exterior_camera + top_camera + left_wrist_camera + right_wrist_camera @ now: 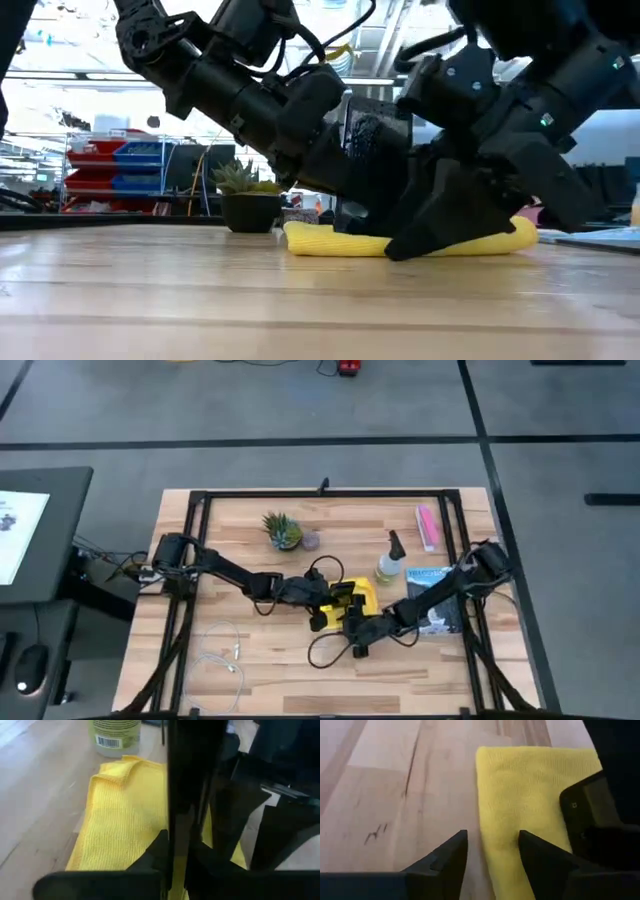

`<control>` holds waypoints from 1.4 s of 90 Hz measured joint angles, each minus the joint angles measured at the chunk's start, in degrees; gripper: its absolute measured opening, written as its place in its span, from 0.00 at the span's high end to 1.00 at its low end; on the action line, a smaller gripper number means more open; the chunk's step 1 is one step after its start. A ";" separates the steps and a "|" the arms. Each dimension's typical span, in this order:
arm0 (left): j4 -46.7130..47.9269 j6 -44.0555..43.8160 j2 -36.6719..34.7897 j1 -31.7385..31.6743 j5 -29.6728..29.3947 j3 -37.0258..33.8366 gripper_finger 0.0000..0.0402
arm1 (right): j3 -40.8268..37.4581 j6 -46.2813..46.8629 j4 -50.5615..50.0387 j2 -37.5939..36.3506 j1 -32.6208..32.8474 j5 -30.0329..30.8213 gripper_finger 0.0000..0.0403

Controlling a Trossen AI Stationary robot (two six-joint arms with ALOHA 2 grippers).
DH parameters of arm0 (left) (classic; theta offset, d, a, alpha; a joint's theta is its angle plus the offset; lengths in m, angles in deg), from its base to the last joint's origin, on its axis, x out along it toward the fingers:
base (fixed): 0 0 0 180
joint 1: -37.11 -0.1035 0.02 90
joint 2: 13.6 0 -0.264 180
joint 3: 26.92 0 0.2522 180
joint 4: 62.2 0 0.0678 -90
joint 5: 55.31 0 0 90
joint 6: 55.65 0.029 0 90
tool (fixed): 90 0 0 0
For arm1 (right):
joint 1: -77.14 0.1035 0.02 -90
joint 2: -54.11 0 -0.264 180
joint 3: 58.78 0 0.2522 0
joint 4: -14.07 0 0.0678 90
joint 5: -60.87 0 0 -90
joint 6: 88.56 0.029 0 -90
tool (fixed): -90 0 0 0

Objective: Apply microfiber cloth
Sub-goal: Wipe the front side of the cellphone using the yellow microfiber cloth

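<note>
The yellow microfiber cloth [362,596] [525,795] lies flat on the wooden table at mid-table. A black smartphone [587,812] rests on it. My left gripper [335,608] [185,855] reaches in from the left and is shut on the phone, seen edge-on in the left wrist view [192,780]. My right gripper [358,632] [492,842] comes from the right, low at the cloth's near edge. It is open, one finger over the cloth and one over bare wood. My left gripper pinches the smartphone between its two fingers, near one end [180,827], with the fingers on its two flat faces. The phone stands on edge in the hold, low over the cloth. Whether it rests on the cloth there is hidden by the gripper. My right gripper straddles the cloth's edge [485,820]; I cannot tell whether its fingertips touch cloth or table.
A spray bottle [388,565] stands just behind the cloth. A potted plant [282,530] and a pink packet [428,525] sit toward the far edge. A blue booklet [435,600] lies under the right arm. A white cable [225,655] lies near left, a black cable [330,650] loops in front.
</note>
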 joint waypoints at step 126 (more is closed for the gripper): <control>-2.67 0.22 0.07 0.37 -0.26 -0.11 0.98 | -0.22 4.01 -4.53 -4.86 1.59 28.45 1.00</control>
